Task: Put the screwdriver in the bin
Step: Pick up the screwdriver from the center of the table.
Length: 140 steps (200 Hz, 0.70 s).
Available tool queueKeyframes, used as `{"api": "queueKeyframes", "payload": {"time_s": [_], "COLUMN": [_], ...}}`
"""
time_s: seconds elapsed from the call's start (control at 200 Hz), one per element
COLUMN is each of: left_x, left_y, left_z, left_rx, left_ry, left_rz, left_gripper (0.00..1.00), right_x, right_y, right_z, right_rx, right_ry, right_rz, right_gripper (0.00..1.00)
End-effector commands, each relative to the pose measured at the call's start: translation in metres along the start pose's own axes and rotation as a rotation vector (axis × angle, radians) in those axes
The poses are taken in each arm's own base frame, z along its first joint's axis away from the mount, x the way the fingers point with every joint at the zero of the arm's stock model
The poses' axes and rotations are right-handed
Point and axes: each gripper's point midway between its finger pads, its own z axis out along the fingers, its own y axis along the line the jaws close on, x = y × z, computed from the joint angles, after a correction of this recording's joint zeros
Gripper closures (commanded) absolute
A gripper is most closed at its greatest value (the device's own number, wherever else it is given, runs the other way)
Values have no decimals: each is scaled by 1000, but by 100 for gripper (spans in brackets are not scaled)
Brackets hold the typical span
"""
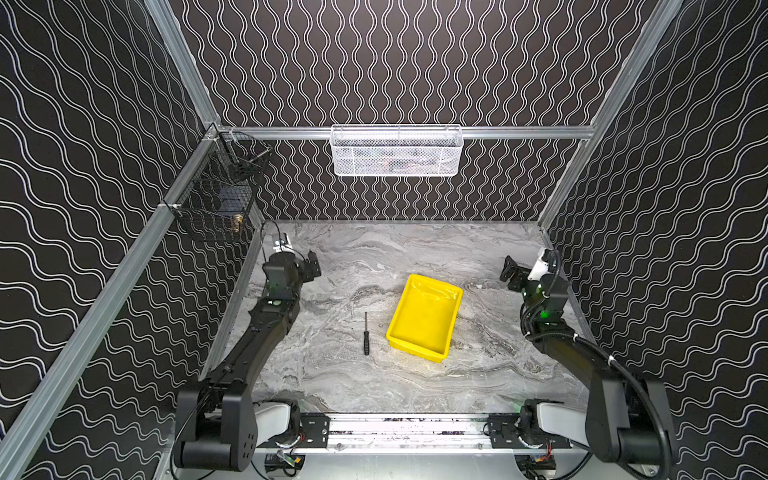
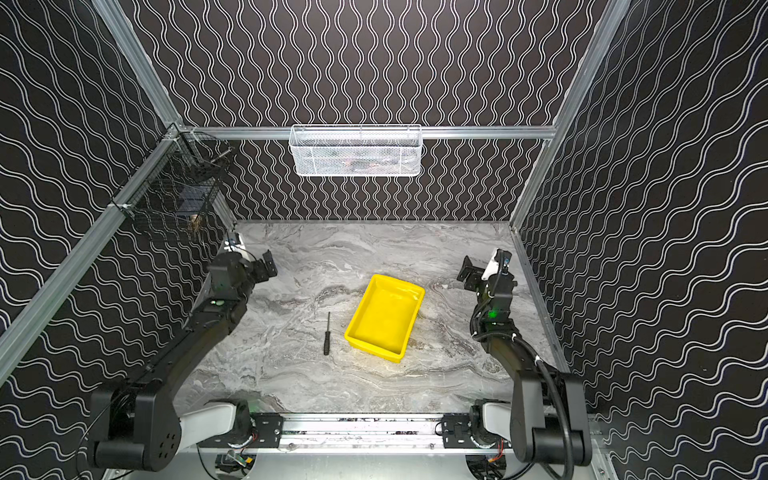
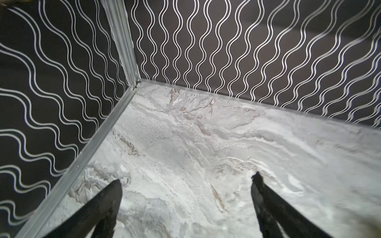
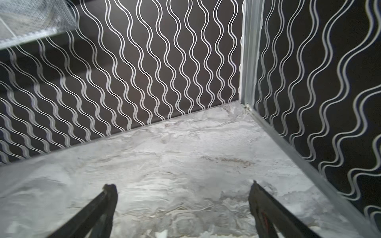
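While the left arm and right arm reach forward along the side walls in both top views, the screwdriver lies on the table just beside the bin. The left wrist view shows the left gripper spread wide and empty. The right wrist view shows the right gripper likewise.

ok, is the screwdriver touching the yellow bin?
Apart. Both top views show a strip of bare marble tabletop between the screwdriver and the nearest wall of the bin; the screwdriver lies flat beside it.

Wavy blk walls, grey marble tabletop.
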Motion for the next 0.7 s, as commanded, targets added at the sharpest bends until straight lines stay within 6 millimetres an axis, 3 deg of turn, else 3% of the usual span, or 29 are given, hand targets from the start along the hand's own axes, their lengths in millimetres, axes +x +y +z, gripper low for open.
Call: {"api": "queueKeyframes", "payload": {"time_s": [0.0, 0.235, 0.375, 0.546, 0.696], "left_x": [54, 101, 127, 162, 180], "left_y": [-1, -28, -27, -40, -52], "left_z": [-20, -59, -80, -81, -79], "left_rx": [-14, 47, 6, 25, 3], "left_ry": [327, 574, 648, 725, 772], "left_rz": [-65, -41, -24, -23, 29], "left_gripper": [1, 1, 1, 1, 1], "right_x": [20, 34, 43, 53, 64], "right_y": [13, 37, 43, 63, 75], "right_z": [-2, -7, -12, -17, -19], "right_rx": [-29, -75, -86, -214, -287], "right_ry": [195, 395, 462, 481, 477], "right_rz": [123, 148, 138, 128, 155], "right_gripper": [1, 1, 1, 1, 1]}}
